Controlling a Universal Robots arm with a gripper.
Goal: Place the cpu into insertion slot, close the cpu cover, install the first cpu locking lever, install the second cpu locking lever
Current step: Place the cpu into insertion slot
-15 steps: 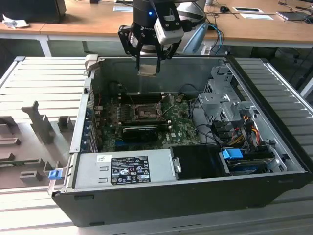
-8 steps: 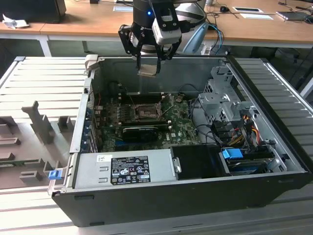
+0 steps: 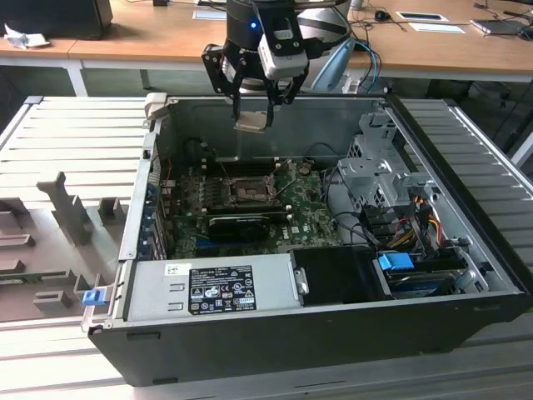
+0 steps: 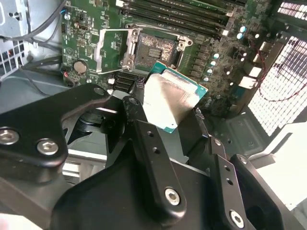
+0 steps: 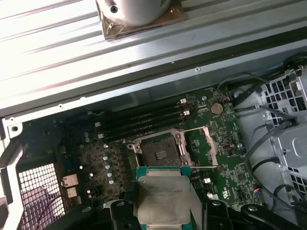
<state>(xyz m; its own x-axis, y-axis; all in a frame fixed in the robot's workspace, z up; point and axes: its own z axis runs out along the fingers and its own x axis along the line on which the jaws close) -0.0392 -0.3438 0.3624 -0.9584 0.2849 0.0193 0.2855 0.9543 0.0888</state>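
My gripper (image 3: 252, 117) hangs above the open computer case, shut on the cpu (image 3: 252, 122), a thin silver-faced square chip with a green edge. Both wrist views show the cpu (image 4: 170, 100) (image 5: 163, 199) clamped between the black fingers (image 4: 141, 127) by its sides. The insertion slot (image 3: 250, 190) (image 4: 156, 49) (image 5: 160, 151) lies well below on the green motherboard (image 3: 308, 212), its dark centre bare. The cpu cover (image 4: 112, 50) (image 5: 204, 146) is swung open beside the slot. Thin wire levers (image 5: 206, 166) stand loose next to the cover.
Inside the case are a black finned card (image 3: 241, 223) in front of the slot, memory slots (image 5: 144, 120) behind it, a grey power supply (image 3: 208, 287), a metal drive cage (image 3: 383, 167) and cable bundles (image 3: 408, 225). A grey moulded tray (image 3: 50, 242) lies at the exterior view's left.
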